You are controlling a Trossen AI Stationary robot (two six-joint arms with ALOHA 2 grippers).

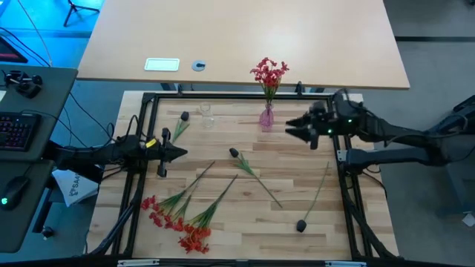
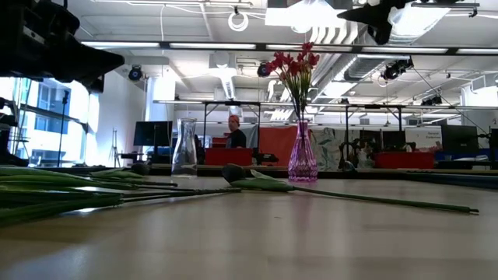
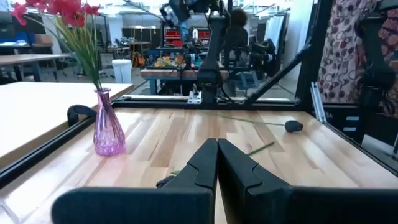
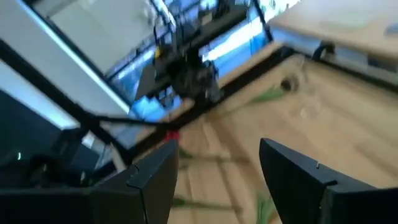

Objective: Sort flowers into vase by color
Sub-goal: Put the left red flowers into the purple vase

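Observation:
A pink glass vase stands near the table's far edge and holds one red spray. To its left stands a clear vase. Several red sprays lie at the near left. Three dark buds lie flat on their stems: far left, centre, near right. My left gripper is shut and holds nothing, left of the centre bud. My right gripper is open in the air, just right of the pink vase.
A black frame borders the wooden table top. Beyond it is a second table with a white card and a small round thing. A keyboard is at the left. A person sits far off in the room.

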